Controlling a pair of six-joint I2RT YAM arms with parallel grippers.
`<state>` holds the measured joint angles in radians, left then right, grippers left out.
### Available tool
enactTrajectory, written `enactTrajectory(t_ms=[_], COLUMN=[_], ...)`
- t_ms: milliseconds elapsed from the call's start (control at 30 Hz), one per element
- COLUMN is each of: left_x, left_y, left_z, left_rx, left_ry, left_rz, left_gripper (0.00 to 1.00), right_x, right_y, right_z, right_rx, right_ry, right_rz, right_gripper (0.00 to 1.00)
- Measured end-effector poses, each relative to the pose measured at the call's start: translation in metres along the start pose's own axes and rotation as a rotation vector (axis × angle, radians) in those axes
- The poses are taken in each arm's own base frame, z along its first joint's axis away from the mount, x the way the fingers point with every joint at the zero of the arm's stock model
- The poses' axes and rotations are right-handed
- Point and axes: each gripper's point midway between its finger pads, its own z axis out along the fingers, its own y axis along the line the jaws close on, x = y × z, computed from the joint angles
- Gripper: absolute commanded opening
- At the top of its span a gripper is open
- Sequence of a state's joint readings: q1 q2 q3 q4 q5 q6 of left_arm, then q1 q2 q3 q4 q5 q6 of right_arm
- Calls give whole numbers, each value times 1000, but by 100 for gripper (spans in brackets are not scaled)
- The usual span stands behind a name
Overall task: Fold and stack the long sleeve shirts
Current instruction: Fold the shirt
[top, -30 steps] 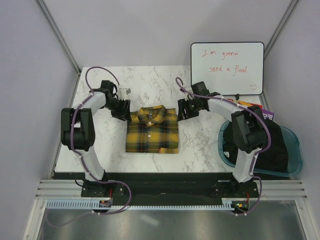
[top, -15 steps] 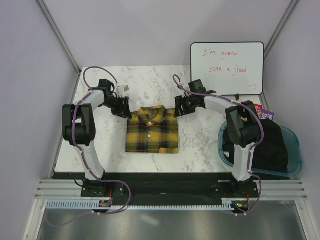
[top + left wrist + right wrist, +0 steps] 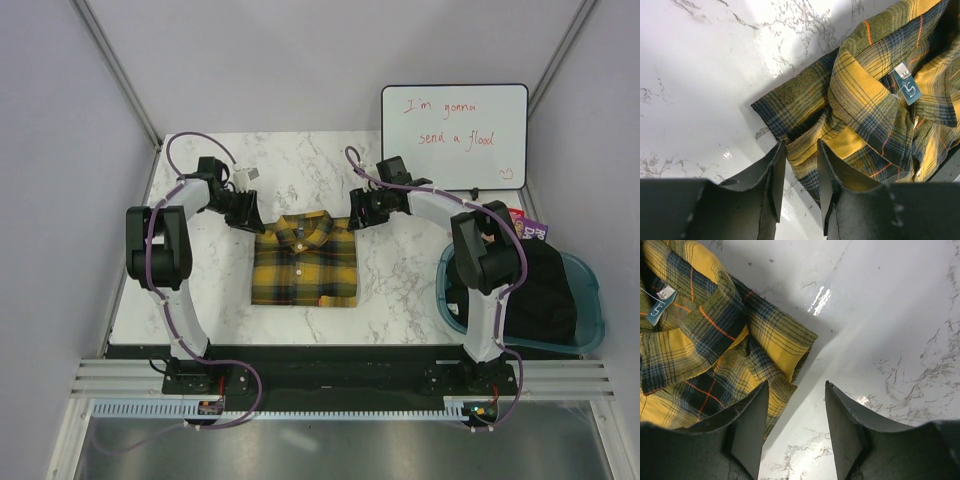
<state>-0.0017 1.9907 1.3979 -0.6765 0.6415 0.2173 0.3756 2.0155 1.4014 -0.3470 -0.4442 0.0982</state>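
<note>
Right of the shirt [image 3: 305, 262], teal bin [image 3: 596, 305] holds dark clothing [image 3: 545, 290].

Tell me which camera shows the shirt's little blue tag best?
The left wrist camera. The blue tag sits whole and close there, inside the collar of the plaid shirt. The right wrist camera catches it at the picture's left edge. From the top camera it is too small to see.

One plaid shirt [image 3: 304, 260], folded, on one marble table [image 3: 400, 285]; two grippers, the left gripper [image 3: 801, 150] at the shirt's far left corner, the right gripper [image 3: 796, 386] at its far right corner; one whiteboard [image 3: 455, 135] beyond the shirt to the right; one teal bin [image 3: 592, 310] well right of the shirt; one blue label [image 3: 906, 86] inside the shirt's collar.
</note>
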Motion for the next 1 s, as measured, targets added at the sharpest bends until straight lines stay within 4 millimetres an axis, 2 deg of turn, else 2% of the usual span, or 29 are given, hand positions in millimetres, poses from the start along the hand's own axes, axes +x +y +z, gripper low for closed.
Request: enactTrajectory(t_ms=[200,267,433,533,600,700,733,800,867,900,933,1000], left_x=[1,1,1,1,1,1,1,1,1,1,1,0], left_y=[1,0,-1,-1,-1,-1,-1,-1,-1,-1,-1,-2], left_z=[3,3,3,3,3,3,3,3,3,3,3,2], left_rx=[7,9,16,16,16,16,16,16,16,16,17,18], left_ry=[5,4,2,2,2,2,2,2,2,2,1,-1], left_rz=[-5,-6,-6,-6,-6,-6,-6,-6,-6,-7,-7,-5], left_gripper=[24,24,24,24,24,22,21,15,11,4,2,2], right_x=[3,3,6,6,6,6,7,7,7,6,6,5], right_y=[-1,-1,0,2,4,8,9,11,13,13,13,13], right_z=[4,5,6,6,6,7,7,7,7,6,6,5], right_rx=[-7,-10,-18,-32,-43,-66,-75,-84,-93,-96,-97,-97], right_ry=[11,13,21,23,25,27,29,31,32,31,30,30], right_rz=[2,0,0,1,2,6,12,16,26,30,31,32], right_gripper=[57,60,52,53,47,28,14,0,0,0,0,0])
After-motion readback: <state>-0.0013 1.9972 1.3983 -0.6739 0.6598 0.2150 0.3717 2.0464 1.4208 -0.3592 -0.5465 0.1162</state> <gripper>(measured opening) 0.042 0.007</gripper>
